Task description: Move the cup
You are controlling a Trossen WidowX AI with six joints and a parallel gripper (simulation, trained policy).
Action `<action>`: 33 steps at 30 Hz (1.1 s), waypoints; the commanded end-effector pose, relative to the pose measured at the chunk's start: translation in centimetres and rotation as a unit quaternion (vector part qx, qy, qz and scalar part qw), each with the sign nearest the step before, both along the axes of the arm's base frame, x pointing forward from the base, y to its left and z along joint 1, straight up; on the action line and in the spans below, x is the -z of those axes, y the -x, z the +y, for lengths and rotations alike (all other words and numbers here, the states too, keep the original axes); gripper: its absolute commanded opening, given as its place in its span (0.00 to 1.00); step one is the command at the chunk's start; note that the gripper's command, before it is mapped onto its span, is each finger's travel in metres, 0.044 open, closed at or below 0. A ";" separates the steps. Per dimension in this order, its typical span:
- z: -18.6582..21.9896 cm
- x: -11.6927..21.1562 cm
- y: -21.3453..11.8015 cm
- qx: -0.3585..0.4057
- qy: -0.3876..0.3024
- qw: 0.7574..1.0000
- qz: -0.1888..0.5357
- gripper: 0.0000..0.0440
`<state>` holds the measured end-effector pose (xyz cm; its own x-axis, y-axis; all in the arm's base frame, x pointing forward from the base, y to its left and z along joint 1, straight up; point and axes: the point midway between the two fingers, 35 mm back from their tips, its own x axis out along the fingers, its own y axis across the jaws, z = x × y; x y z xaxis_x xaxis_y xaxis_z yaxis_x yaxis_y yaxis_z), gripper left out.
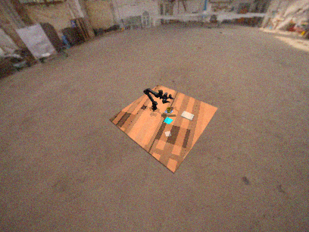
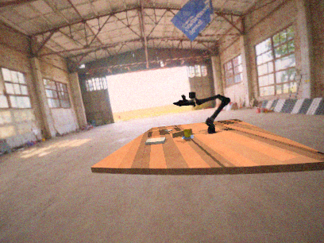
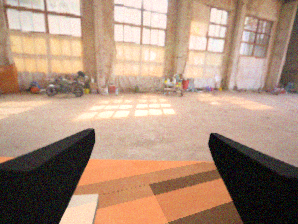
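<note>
Black arm (image 1: 151,99) over wood-patterned board (image 1: 138,130), cyan square (image 1: 168,120), pale slab (image 1: 187,115) well apart
</note>
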<state>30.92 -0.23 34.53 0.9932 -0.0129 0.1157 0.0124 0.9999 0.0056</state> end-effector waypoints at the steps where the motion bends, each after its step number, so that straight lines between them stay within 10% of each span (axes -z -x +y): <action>1: 0.1 0.0 0.0 -0.002 -0.001 1.000 0.001 0.85; 12: 1.0 0.4 0.3 -0.023 -0.024 0.999 0.041 0.22; 33: 3.8 0.5 0.1 -0.069 -0.145 0.975 0.155 0.31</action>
